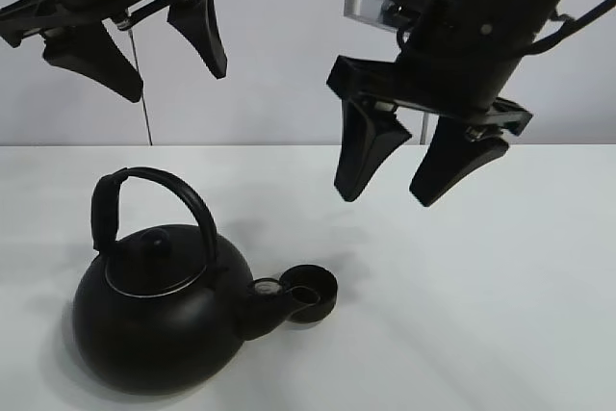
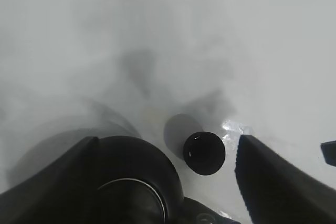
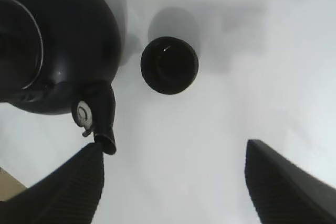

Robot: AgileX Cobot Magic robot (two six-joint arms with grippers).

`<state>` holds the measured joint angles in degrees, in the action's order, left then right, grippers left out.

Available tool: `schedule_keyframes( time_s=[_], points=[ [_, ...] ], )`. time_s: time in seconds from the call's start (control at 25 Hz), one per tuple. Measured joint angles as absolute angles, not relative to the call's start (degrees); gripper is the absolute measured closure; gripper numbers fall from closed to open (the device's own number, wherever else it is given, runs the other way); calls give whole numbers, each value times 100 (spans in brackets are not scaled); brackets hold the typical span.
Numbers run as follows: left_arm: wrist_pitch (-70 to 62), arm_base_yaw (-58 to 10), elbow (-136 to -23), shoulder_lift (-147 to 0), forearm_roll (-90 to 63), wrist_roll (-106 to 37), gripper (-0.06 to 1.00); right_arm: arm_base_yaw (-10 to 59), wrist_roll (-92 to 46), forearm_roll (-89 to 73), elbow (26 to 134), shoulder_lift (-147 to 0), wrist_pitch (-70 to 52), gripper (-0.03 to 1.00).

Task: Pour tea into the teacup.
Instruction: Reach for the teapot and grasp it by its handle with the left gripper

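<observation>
The kettle (image 1: 159, 329) sits at the lower left of the high view on the white worktop (image 1: 500, 315). Its spout (image 1: 262, 303) points right toward the teacup (image 1: 310, 293), which stands upright at lower centre, just beside the spout; the right wrist view shows them apart. Both grippers hang above, released with jaws spread and nothing held: the left gripper (image 1: 178, 84) at the upper left over the kettle, the right gripper (image 1: 385, 197) at upper centre-right. The kettle looks rigid and smooth, and is probably heavy if filled, so the arched handle (image 1: 159, 175) is the sensible hold, taken near its top. The cup is small and light, and would likely slide or tip if the spout bumped it.
</observation>
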<state>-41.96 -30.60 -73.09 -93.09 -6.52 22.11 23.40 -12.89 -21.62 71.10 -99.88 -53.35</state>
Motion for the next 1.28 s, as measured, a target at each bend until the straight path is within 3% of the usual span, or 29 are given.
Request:
schedule_keyframes(
  time_s=[0.6, 1.28],
  points=[
    [-4196, -3060, -7309, -9309, -652, 2211, 42, 1108, -1139, -1904, 7105, -8311, -6484, 45],
    [-4196, -3060, -7309, -9309, -652, 2211, 42, 1057, -1096, -1947, 7105, -8160, -6448, 45]
  ],
)
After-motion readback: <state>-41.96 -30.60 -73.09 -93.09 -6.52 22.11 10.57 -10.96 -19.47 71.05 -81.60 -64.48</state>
